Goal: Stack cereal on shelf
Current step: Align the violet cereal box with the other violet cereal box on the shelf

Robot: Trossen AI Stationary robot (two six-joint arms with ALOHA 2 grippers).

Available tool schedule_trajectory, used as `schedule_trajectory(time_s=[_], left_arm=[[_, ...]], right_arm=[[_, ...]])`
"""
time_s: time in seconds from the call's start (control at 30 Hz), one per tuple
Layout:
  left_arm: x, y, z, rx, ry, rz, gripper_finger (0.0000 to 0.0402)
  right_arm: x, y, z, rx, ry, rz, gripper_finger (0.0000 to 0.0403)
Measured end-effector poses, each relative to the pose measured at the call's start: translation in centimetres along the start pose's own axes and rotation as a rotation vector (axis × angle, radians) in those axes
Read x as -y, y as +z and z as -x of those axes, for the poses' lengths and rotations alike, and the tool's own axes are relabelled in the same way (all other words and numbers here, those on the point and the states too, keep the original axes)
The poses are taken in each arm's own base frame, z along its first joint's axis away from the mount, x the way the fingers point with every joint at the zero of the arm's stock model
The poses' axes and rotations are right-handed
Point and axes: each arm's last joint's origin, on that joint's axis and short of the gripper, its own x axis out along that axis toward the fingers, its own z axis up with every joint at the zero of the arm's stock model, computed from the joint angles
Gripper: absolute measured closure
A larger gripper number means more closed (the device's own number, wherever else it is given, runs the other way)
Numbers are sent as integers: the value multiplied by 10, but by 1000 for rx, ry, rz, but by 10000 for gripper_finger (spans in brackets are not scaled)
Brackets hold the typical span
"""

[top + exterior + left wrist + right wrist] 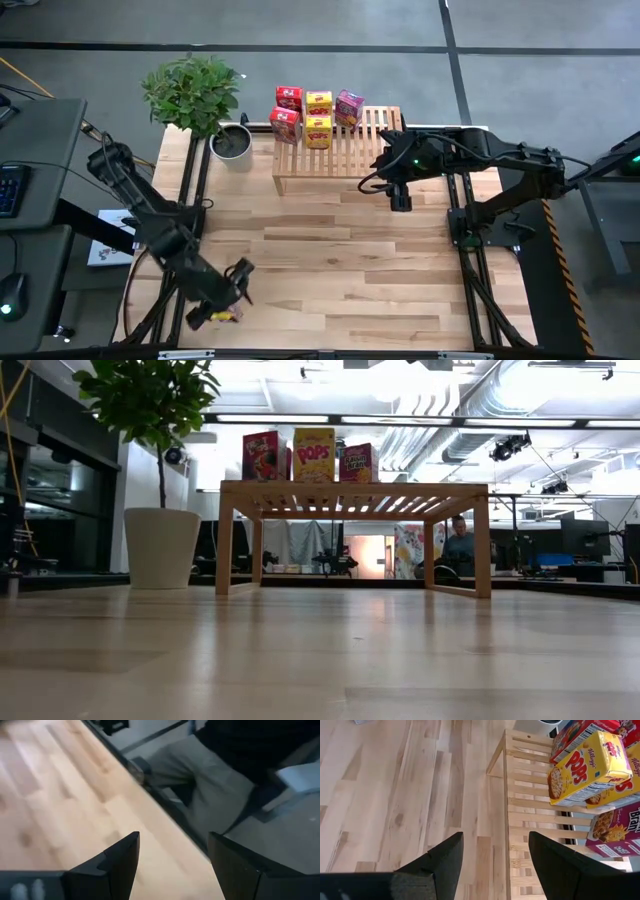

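Your right gripper (400,203) hangs over the table just off the shelf's (375,140) right front corner, fingers (442,862) spread with nothing between them. Your left gripper (240,275) sits at the near left edge of the table (330,260), also spread and empty, with a magenta box with yellow on it on the table edge beside it.

Five boxes stand on the shelf's left half: two red (286,113), two yellow (319,120), one magenta (349,108). The second magenta box shows only partly, beside the left gripper.

Risks, as I judge them:
- The slot beside the magenta box is tight. Coming in low from the right, a finger could clip it and tip it off the back.
- Boxes rest on slats; a hard set-down could tilt one into a gap or topple the row.
- The left arm is close to the table edge. A fast swing could knock that magenta box off.
- The plant (195,95) crowds the shelf's left end.
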Motion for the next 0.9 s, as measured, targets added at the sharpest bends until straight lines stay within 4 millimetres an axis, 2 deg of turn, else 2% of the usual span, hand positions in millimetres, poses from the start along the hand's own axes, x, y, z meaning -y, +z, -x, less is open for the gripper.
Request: schedule_trajectory(time_s=[0.17,0.4,0.6,0.9], left_arm=[[25,-8,-9,-53,-14,29,179],[45,-30,-21,-246,-24,-110,179],[52,-37,-29,-297,-16,-205,179],[50,-46,-28,-389,-6,-223,179]], right_arm=[[0,0,0,0,0,-9,186],[1,0,0,-2,-20,-86,186],[2,0,0,-9,-84,-134,186],[3,0,0,-8,-89,-153,186]])
